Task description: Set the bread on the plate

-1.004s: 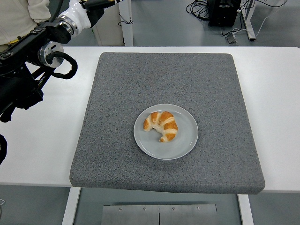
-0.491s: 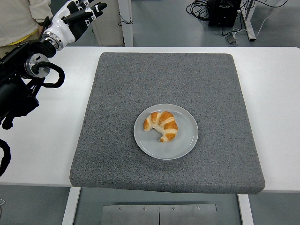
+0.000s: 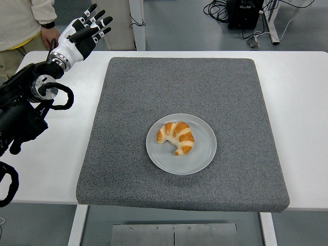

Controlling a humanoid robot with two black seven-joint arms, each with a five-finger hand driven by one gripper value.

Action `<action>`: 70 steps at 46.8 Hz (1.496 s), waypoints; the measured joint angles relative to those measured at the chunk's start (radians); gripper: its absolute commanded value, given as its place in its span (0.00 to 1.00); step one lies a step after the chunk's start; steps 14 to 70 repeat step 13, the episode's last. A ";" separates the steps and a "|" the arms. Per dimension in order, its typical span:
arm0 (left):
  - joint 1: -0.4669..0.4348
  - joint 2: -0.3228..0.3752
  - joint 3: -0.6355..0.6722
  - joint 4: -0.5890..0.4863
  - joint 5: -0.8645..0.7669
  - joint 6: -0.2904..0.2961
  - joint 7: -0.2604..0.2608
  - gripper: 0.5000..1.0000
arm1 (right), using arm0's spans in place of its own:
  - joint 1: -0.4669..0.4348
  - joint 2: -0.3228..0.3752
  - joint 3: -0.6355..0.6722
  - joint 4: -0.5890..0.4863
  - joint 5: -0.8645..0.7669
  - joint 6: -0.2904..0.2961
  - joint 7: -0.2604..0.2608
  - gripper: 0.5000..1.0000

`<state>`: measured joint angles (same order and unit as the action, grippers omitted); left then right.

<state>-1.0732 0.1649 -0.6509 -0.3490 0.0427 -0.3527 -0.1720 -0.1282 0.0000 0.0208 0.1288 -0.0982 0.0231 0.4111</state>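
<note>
On grey mat point(image 3: 205, 82) ctr, croissant point(image 3: 177, 137) is lying on round plate point(image 3: 202, 154). Far left, left hand point(image 3: 82, 36) is hovering w/ fingers point(image 3: 105, 22) spread, holding nothing.

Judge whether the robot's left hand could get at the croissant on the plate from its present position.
Probably yes. The left hand is open above the table's far left corner, and only bare grey mat lies between it and the croissant on the plate.

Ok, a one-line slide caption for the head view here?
Croissant rests on the grey plate on the mat; left hand open at the table's far-left corner.
</note>
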 measured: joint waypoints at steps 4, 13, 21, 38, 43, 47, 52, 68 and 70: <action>0.008 -0.023 -0.013 0.011 0.000 0.001 0.000 0.93 | 0.000 0.000 -0.002 0.000 0.000 0.000 0.000 1.00; 0.021 -0.029 -0.040 0.032 0.000 0.002 0.000 0.94 | -0.001 0.000 -0.007 0.000 0.000 0.000 0.000 1.00; 0.021 -0.029 -0.040 0.032 0.000 0.002 0.000 0.94 | -0.001 0.000 -0.007 0.000 0.000 0.000 0.000 1.00; 0.021 -0.029 -0.040 0.032 0.000 0.002 0.000 0.94 | -0.001 0.000 -0.007 0.000 0.000 0.000 0.000 1.00; 0.021 -0.029 -0.040 0.032 0.000 0.002 0.000 0.94 | -0.001 0.000 -0.007 0.000 0.000 0.000 0.000 1.00; 0.021 -0.029 -0.040 0.032 0.000 0.002 0.000 0.94 | -0.001 0.000 -0.007 0.000 0.000 0.000 0.000 1.00; 0.021 -0.029 -0.040 0.032 0.000 0.002 0.000 0.94 | -0.001 0.000 -0.007 0.000 0.000 0.000 0.000 1.00; 0.021 -0.029 -0.040 0.032 0.000 0.002 0.000 0.94 | -0.001 0.000 -0.007 0.000 0.000 0.000 0.000 1.00; 0.021 -0.029 -0.040 0.032 0.000 0.002 0.000 0.94 | -0.001 0.000 -0.007 0.000 0.000 0.000 0.000 1.00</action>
